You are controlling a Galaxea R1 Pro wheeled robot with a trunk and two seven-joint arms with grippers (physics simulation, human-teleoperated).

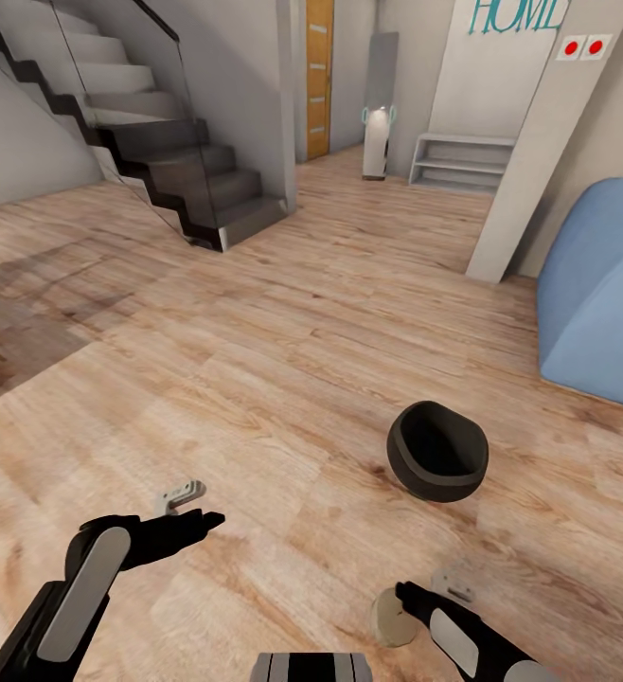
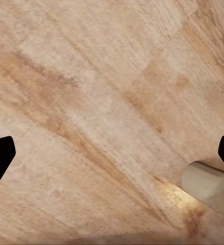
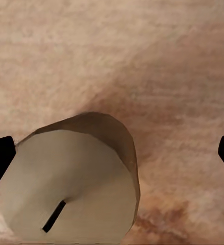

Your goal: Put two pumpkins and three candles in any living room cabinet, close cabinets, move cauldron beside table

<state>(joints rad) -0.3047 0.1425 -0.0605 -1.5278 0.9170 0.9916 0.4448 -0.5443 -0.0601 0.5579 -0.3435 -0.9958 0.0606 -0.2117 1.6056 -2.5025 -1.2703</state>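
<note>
The black-grey cauldron point(image 1: 436, 450) sits tilted on the wooden floor, its mouth turned toward me, ahead and to the right. A cream candle point(image 1: 392, 616) point(image 3: 73, 181) with a dark wick stands on the floor just below my right gripper point(image 1: 430, 587) point(image 3: 112, 153), whose fingers are spread wide on either side without touching it. My left gripper point(image 1: 193, 507) point(image 2: 112, 153) hovers open over bare floor. A pale candle end point(image 2: 207, 186) shows at the edge of the left wrist view. The pumpkins, cabinet and table are out of view.
A dark staircase point(image 1: 160, 142) with a glass rail rises at the back left. A blue seat point(image 1: 600, 294) stands at the right, behind it a pale pillar point(image 1: 539, 142) and a white shelf point(image 1: 463, 161). A darker patch of floor lies at the left.
</note>
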